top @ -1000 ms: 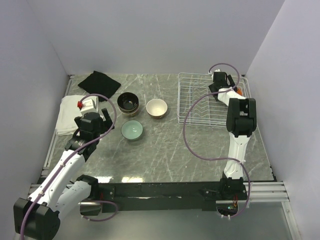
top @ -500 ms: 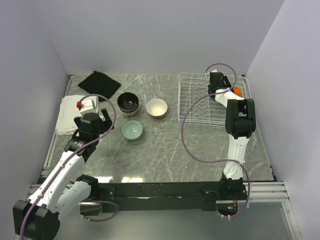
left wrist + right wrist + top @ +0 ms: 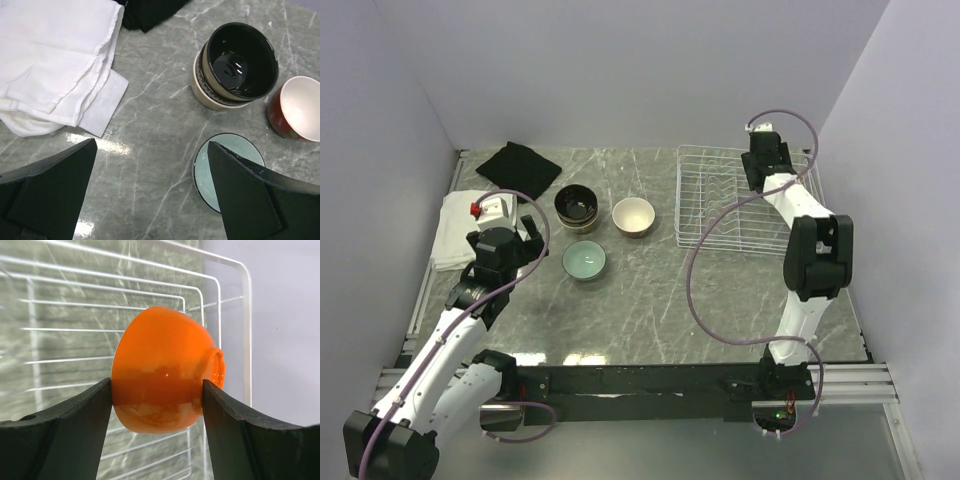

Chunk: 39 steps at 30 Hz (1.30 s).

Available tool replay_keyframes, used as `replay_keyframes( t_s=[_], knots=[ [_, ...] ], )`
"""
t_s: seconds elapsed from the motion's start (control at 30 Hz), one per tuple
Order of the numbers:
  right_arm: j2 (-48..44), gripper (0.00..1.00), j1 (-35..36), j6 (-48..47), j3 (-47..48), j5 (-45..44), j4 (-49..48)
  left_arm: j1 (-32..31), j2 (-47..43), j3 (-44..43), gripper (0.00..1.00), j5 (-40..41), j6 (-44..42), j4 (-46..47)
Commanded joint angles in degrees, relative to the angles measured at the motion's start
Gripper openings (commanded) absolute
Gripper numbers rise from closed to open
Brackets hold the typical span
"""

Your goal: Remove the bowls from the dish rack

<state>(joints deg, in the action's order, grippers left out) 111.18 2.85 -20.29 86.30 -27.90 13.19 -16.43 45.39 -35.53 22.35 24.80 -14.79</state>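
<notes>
The white wire dish rack [image 3: 720, 205] stands at the back right; its wires [image 3: 246, 330] show below my right gripper. My right gripper [image 3: 763, 160] [image 3: 156, 385] is shut on an orange bowl [image 3: 160, 355], held on its side above the rack's far right corner; the bowl is hidden in the top view. Bowls stand on the table: a dark one [image 3: 577, 205] [image 3: 240, 62] stacked in another, a cream one with a red outside [image 3: 633, 215] [image 3: 300, 107], and a pale green one [image 3: 584, 261] [image 3: 207, 172]. My left gripper [image 3: 515, 228] [image 3: 150, 150] is open and empty, above the table left of the green bowl.
A folded white cloth [image 3: 455, 228] [image 3: 50, 60] lies at the left edge, a black cloth [image 3: 518, 166] [image 3: 150, 12] behind it. Grey walls close in the back and both sides; the rack sits near the right wall.
My right gripper has risen from inside the rack toward its back right corner, carrying the orange bowl up out of the top view. The left arm has shifted only slightly.
</notes>
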Motion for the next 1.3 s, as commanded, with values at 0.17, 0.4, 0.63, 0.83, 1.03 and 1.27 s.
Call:
replay_keyframes(
  t_s=[0.17,0.4,0.63,0.83,1.03,1.27],
  knots=[
    [-15.5,0.24,0.3,15.0,-5.3,10.9,3.3,-0.4,-1.5,1.6,0.99,-7.0,-1.6,5.8],
    [-24.7,0.25,0.8,22.0,-7.6,22.3,6.2,-1.8,1.4,0.2,0.99,-12.0,-1.2,8.7],
    [-32.2,0.27,2.9,25.8,-10.5,37.4,5.2,-6.1,9.8,-5.9,0.99,-16.4,-1.6,9.3],
    [-36.3,0.29,8.7,31.9,-16.9,49.6,-1.9,-8.9,17.1,-12.3,0.99,-21.9,0.9,10.7],
    [-38.5,0.29,14.8,42.6,-26.6,60.5,-17.0,-10.6,21.6,-17.2,1.0,-26.5,4.5,12.6],
    [-37.3,0.29,19.5,60.6,-35.1,67.4,-42.0,-11.0,22.6,-16.9,0.99,-29.5,7.9,14.3]
  ],
)
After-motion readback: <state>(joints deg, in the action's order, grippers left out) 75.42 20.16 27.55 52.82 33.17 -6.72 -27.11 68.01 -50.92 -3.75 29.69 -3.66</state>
